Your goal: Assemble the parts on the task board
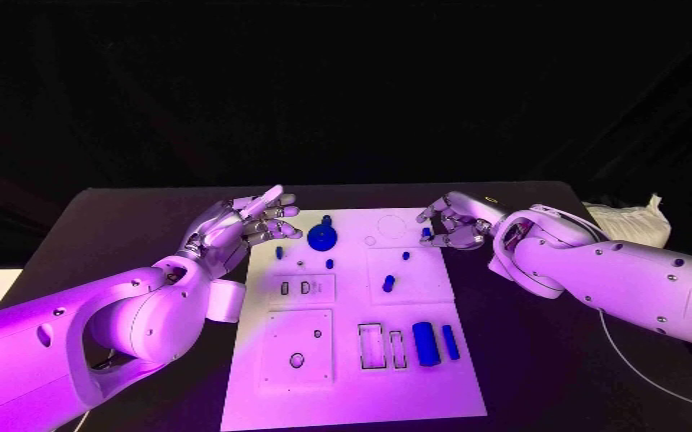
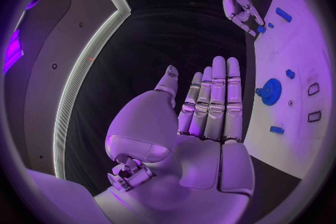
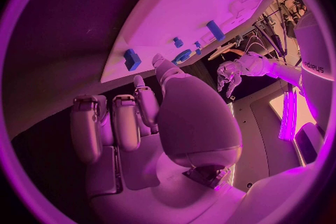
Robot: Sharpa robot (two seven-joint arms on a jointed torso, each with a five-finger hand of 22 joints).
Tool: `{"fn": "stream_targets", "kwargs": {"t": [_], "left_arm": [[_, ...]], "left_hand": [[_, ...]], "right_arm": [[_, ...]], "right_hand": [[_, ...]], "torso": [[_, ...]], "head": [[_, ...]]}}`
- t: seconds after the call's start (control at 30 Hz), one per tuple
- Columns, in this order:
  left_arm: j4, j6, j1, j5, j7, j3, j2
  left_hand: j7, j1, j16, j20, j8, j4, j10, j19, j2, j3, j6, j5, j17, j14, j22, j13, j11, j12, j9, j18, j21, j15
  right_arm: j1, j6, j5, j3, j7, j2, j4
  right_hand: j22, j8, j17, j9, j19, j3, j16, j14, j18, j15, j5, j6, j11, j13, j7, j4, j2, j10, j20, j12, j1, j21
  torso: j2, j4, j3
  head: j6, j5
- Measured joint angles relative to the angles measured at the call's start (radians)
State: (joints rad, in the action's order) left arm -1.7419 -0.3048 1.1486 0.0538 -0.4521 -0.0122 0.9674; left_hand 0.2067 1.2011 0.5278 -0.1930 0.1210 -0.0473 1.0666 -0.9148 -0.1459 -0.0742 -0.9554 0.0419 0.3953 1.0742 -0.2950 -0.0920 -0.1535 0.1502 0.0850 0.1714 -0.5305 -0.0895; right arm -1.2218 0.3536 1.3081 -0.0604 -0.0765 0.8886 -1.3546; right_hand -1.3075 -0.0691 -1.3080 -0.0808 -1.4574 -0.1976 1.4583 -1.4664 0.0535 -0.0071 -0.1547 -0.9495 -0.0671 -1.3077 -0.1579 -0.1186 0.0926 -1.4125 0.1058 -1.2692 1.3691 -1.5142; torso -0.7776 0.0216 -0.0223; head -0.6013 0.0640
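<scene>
Nearest me on the task board (image 1: pixel 346 392), a large blue cylinder (image 1: pixel 426 340) and a slimmer blue bar (image 1: pixel 450 342) lie beside two empty rectangular slots (image 1: pixel 372 345). Farther up, a blue gear (image 1: pixel 322 239) stands on the board. My left hand (image 1: pixel 238 224) hovers by the board's far left edge, fingers straight, holding nothing. My right hand (image 1: pixel 454 222) is curled at the far right edge beside a small blue part (image 1: pixel 426 235); I cannot tell whether it grips it.

We see a black table (image 1: pixel 144 214) under everything, a crumpled white cloth or bag (image 1: pixel 632 222) lying at its far right edge, and a thin white cable (image 1: pixel 630 354) curving across its right side
</scene>
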Motion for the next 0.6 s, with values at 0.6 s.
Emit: {"fn": "stream_targets", "kwargs": {"t": [0.6], "left_arm": [[0.004,0.001,0.0,0.0,0.001,0.0,-0.003]], "left_hand": [[0.0,0.004,0.0,0.0,0.0,0.0,0.0,0.0,-0.004,0.0,0.0,0.0,0.001,0.0,0.0,0.0,0.0,0.0,-0.001,0.0,0.0,0.0]], "right_arm": [[0.01,-0.013,0.01,0.0,0.008,-0.017,0.029]], "right_hand": [[0.0,-0.004,0.0,-0.006,-0.004,-0.011,0.0,0.0,0.0,0.0,0.0,-0.036,0.004,-0.002,0.007,0.017,-0.011,-0.004,-0.004,-0.011,0.011,0.0]], "torso": [[0.001,0.0011,0.0016]], "head": [[-0.005,0.005]]}}
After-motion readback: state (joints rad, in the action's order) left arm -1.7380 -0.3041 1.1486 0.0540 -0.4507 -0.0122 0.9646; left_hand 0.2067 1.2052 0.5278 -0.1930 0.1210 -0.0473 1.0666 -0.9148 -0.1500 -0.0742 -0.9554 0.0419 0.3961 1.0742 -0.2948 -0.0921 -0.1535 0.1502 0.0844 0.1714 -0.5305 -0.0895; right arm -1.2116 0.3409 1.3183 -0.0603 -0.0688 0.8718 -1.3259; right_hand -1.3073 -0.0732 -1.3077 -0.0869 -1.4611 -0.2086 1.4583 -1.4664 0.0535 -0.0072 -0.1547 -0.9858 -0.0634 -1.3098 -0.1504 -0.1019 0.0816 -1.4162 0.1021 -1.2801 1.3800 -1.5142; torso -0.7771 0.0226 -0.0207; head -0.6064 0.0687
